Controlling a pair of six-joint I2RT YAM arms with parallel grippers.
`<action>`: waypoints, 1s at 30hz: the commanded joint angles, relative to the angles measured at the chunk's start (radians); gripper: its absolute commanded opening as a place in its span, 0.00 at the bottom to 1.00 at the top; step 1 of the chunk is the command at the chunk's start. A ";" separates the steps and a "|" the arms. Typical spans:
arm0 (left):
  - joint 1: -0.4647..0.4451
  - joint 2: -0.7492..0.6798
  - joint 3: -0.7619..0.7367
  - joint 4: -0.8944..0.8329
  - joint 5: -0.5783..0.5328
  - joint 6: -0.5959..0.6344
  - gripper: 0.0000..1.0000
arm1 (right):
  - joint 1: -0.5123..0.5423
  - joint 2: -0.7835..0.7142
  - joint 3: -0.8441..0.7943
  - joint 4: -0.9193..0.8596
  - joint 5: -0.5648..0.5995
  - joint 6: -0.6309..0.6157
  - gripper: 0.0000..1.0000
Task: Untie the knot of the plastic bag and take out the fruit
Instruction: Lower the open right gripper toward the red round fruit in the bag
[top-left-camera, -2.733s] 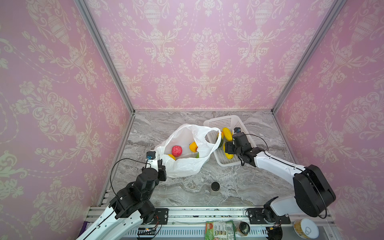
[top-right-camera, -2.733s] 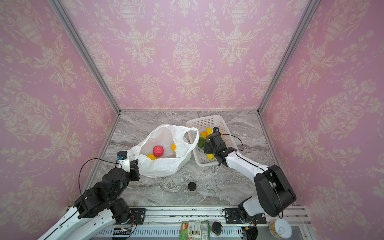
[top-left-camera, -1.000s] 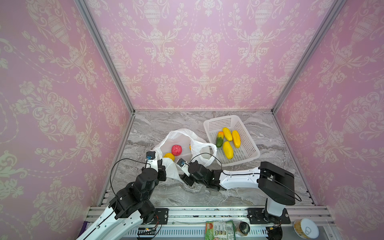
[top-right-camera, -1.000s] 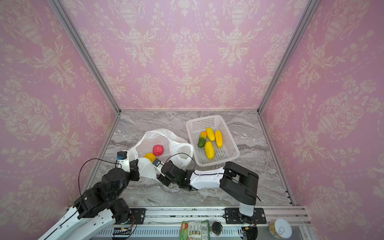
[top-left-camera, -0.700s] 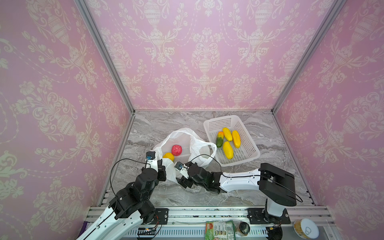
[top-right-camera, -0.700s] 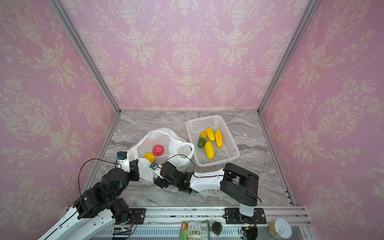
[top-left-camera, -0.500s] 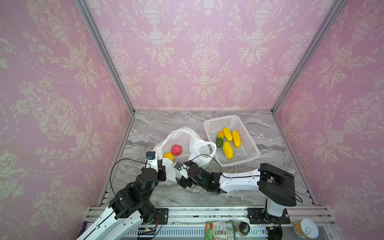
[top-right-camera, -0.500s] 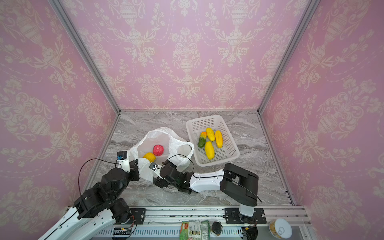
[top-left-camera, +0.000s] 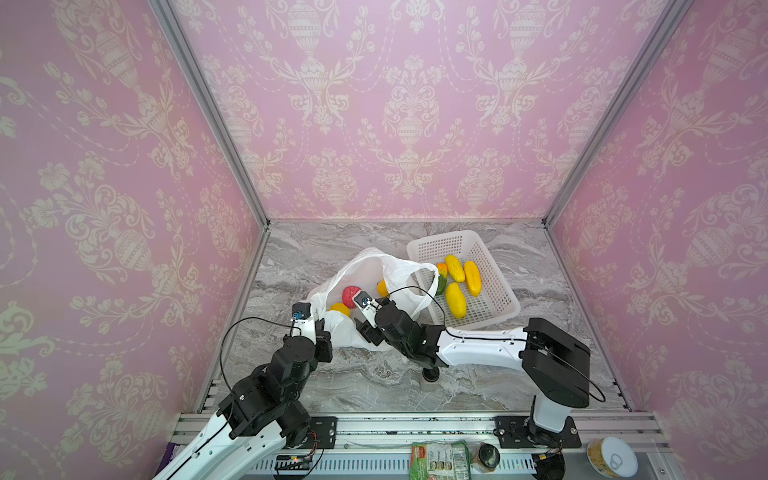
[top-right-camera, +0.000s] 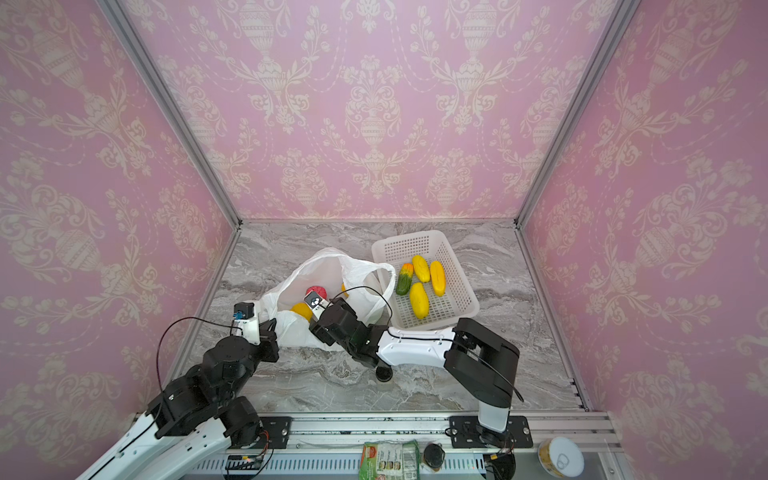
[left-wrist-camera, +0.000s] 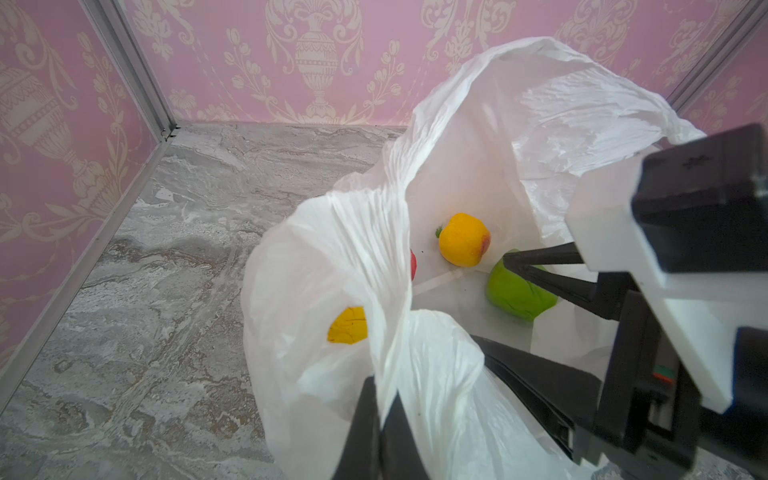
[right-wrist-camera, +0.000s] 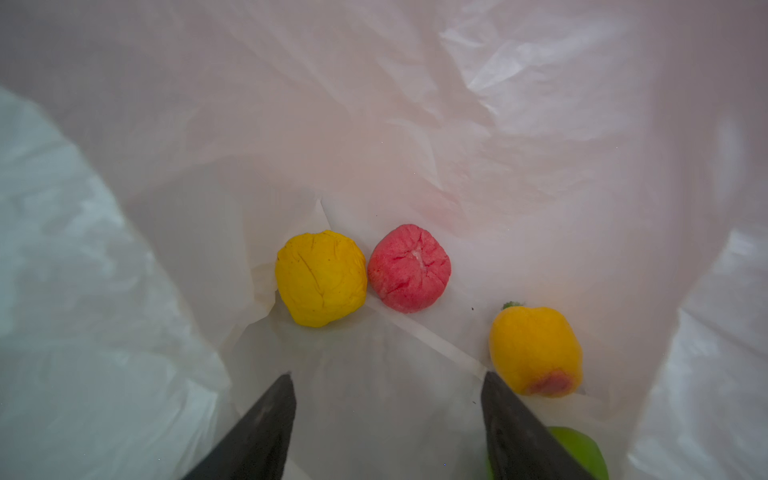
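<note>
Inside the mouth of the white plastic bag (top-left-camera: 365, 270), which lies open on the marble tabletop (top-left-camera: 519, 386) beside the white basket (top-left-camera: 432, 245), your right gripper (right-wrist-camera: 387, 376) hangs with jaws apart, empty. Ahead lie a yellow fruit (right-wrist-camera: 321, 277), a pink-red fruit (right-wrist-camera: 409, 268), a peach (right-wrist-camera: 535, 351) and a green fruit (left-wrist-camera: 515, 291). Your left gripper (left-wrist-camera: 380, 390) is clamped on the bag's rim. The fruit looks light and squashy; grasp one across its middle, clear of the limp film.
</note>
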 joint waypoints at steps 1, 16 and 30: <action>-0.003 0.001 -0.014 0.008 0.008 -0.006 0.00 | -0.026 0.032 0.060 -0.061 -0.007 0.044 0.72; -0.003 -0.007 -0.014 0.008 0.007 -0.003 0.00 | -0.095 0.421 0.500 -0.327 -0.059 0.184 0.95; -0.003 -0.003 -0.011 0.011 -0.003 0.003 0.00 | -0.138 0.524 0.627 -0.392 -0.150 0.263 0.78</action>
